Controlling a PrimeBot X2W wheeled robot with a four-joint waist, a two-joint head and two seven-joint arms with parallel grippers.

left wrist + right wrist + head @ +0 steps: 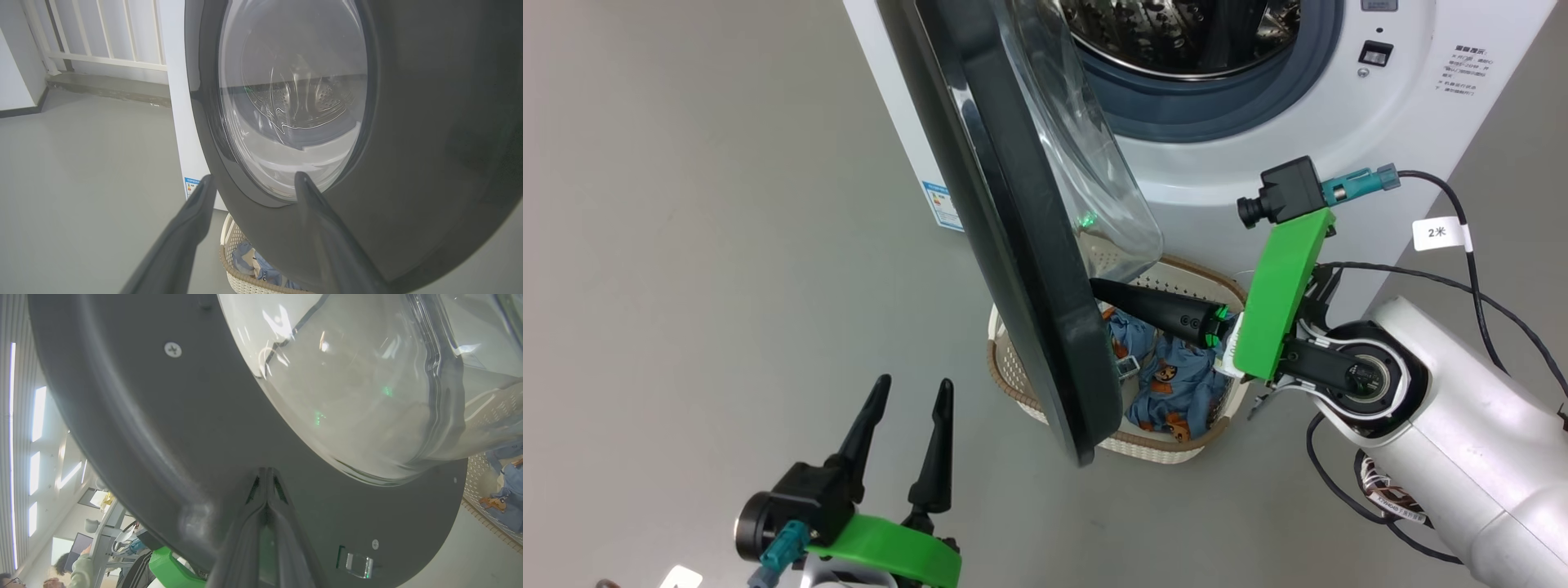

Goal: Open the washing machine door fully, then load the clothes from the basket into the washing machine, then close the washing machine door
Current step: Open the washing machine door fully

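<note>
Glass of the washing machine door bulges toward 3 o'clock; the door stands part-open, its long edge running 11 to 6 o'clock in the head view. Right forearm reaches in from 4 o'clock, right jaws clenched empty, tips at the door's inner rim. Left jaws, at 7 o'clock, are released, pointing to 12. One basket of clothes sits under the door.

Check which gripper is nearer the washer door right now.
Right. The right gripper, shut, has its tip at the inner face of the door, apparently touching near the lower rim. The left gripper, open, sits off the outer side, clear of it.
</note>
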